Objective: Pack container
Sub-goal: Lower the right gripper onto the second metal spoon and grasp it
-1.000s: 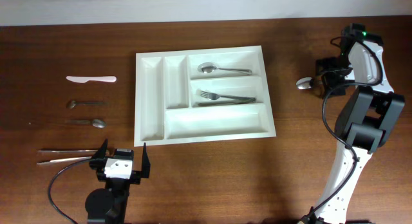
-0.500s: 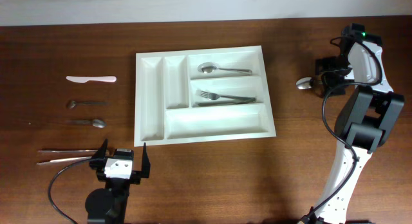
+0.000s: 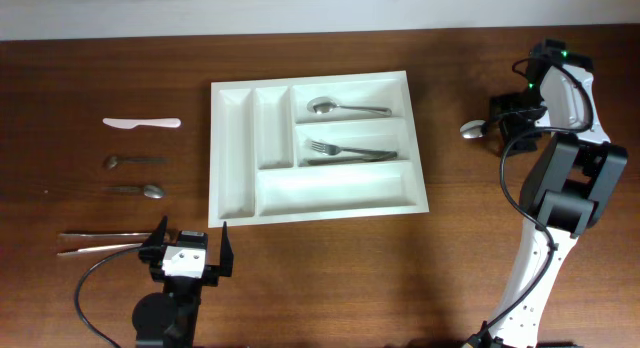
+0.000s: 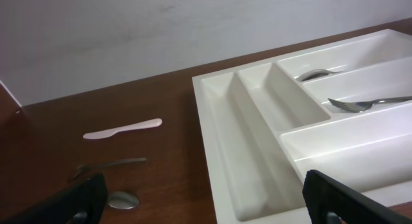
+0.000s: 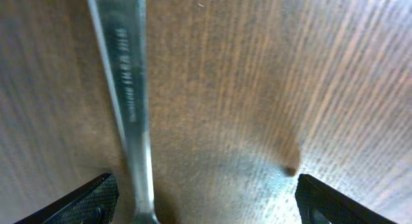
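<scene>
The white cutlery tray (image 3: 232,148) lies mid-table, with a spoon (image 3: 348,108) in its top long compartment and a fork (image 3: 350,150) in the middle one. My right gripper (image 3: 507,120) is low over a loose metal spoon (image 3: 472,129) right of the tray. In the right wrist view it (image 5: 206,208) is open, with the spoon's handle (image 5: 125,89) between the jaws, close to the left finger. My left gripper (image 3: 188,243) is open and empty in front of the tray's near left corner. The left wrist view shows the tray's rim (image 4: 205,140).
Left of the tray lie a white plastic knife (image 3: 142,122), two metal spoons (image 3: 133,161) (image 3: 135,190) and two long metal pieces (image 3: 100,238) near the front. The knife (image 4: 122,129) and a spoon bowl (image 4: 122,199) also show in the left wrist view.
My right wrist has shifted very slightly over the loose spoon. The left arm and the cutlery have not moved.
</scene>
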You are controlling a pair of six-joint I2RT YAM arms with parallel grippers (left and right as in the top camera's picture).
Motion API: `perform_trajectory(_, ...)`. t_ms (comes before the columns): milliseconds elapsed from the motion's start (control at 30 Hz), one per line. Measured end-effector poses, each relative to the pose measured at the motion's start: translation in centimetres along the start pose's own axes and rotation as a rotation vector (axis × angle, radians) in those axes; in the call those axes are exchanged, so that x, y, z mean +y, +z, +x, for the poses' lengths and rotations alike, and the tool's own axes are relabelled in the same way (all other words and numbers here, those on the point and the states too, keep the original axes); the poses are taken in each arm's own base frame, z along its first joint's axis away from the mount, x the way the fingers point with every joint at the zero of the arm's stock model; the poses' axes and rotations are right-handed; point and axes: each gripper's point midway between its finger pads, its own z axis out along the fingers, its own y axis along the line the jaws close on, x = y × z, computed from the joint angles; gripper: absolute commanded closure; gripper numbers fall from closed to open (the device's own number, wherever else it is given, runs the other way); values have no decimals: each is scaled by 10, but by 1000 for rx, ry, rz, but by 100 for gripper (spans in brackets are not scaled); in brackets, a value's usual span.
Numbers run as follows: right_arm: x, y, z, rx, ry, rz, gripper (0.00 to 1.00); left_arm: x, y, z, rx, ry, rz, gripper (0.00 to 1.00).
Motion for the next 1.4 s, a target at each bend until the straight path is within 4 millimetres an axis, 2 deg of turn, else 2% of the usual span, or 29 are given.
perform_trajectory(400, -5, 4, 0, 11, 5, 23, 10, 0, 0, 0, 0, 0, 0, 1)
perform_trajectory(567, -5, 4, 0, 13, 5, 26, 1, 0, 0, 0, 0, 0, 0, 1)
perform_trajectory(667, -6, 4, 0, 13, 6, 27, 2, 0, 0, 0, 0, 0, 0, 1)
perform_trajectory(700, -6, 4, 0, 14, 7, 27, 5, 0, 0, 0, 0, 0, 0, 1)
perform_trajectory(767, -5, 4, 1, 17, 8, 22, 25, 0, 0, 0, 0, 0, 0, 1)
perform_trajectory(967, 1, 5, 2, 31, 7, 0, 50, 0, 0, 0, 0, 0, 0, 1)
perform_trajectory(1067, 2, 5, 2, 32, 3, -4, 66, 0, 0, 0, 0, 0, 0, 1)
perform_trajectory(1300, 2, 5, 2, 32, 6, -8, 76, 0, 0, 0, 0, 0, 0, 1)
perform_trajectory(1400, 3, 5, 2, 30, 4, -11, 84, 0, 0, 0, 0, 0, 0, 1)
